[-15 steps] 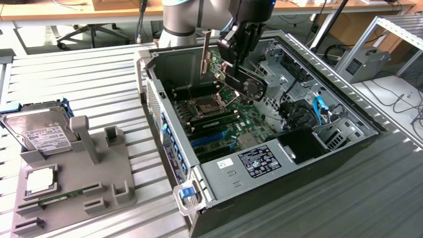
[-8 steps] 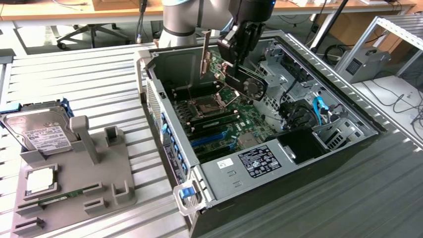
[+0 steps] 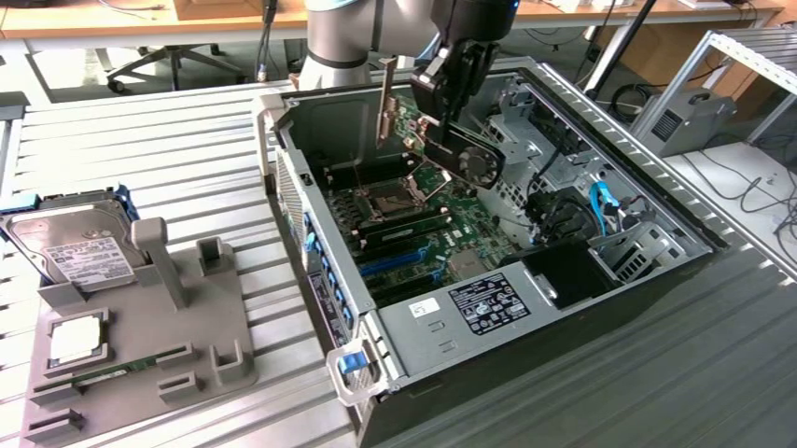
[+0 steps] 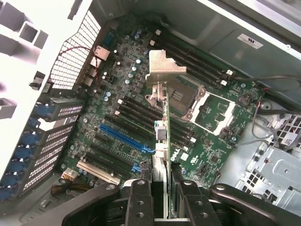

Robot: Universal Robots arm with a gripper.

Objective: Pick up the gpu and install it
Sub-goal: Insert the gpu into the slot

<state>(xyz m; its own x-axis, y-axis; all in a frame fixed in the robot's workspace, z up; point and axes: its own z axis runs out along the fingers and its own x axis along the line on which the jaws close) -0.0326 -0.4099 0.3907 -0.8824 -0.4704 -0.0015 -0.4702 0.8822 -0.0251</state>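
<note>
Thin flat gpu (image 4: 162, 129), green board on one face, dark on the other, with a long silver metal end piece, is in my grip. My black gripper (image 4: 165, 207) has one finger on each flat side of the card and squeezes it between them.

In the wrist view I see the card from its thin edge. Its long side runs straight out from my fingers to the silver end piece (image 4: 164, 68), which points toward the back wall of the open grey computer case (image 4: 70, 61).

In the exterior view the gpu (image 3: 473, 161) hangs tilted under my gripper (image 3: 436, 126), up in the air over the green main board (image 3: 468, 229). It does not touch the board.

The long blue slot (image 4: 126, 139) lies down on the board, off to one side of the card. I think the card's long side is turned far away from the slot's line, so the two do not match up yet.
</note>
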